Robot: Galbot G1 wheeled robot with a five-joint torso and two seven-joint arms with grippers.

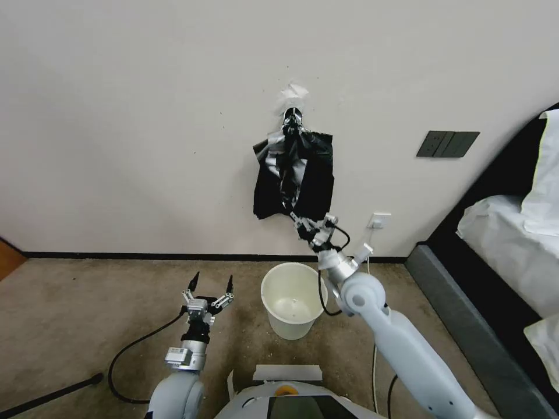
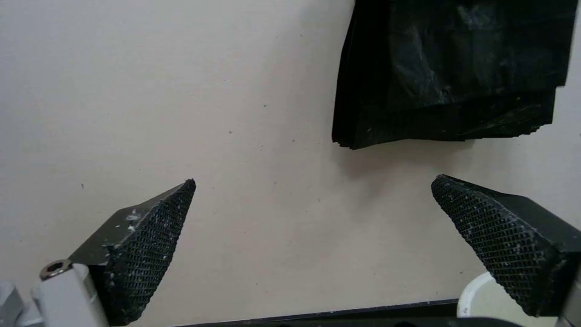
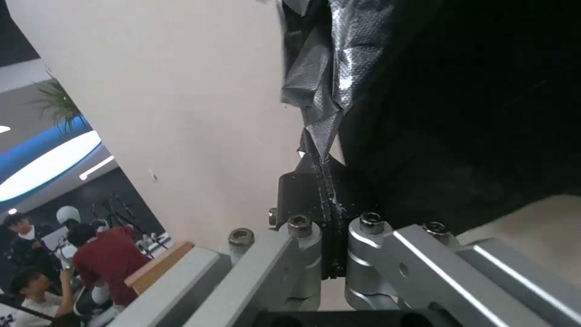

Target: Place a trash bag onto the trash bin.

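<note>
Up close, right tool (image 3: 324, 181) pinched on trash bag (image 3: 321, 91) corner, left tool (image 1: 209, 285) spread wide, empty, beside trash bin (image 1: 291, 279).

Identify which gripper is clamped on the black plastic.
The right gripper, raised to the hanging trash bag, fingers shut on it; the left gripper waits open and low.

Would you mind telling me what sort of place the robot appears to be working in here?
Most likely a bedroom, perhaps a hotel-style or mock-up room: a bed with white bedding stands at the right, the floor is carpet, and a wall switch panel is mounted near the bed. A small trash bin stands by the wall.
</note>
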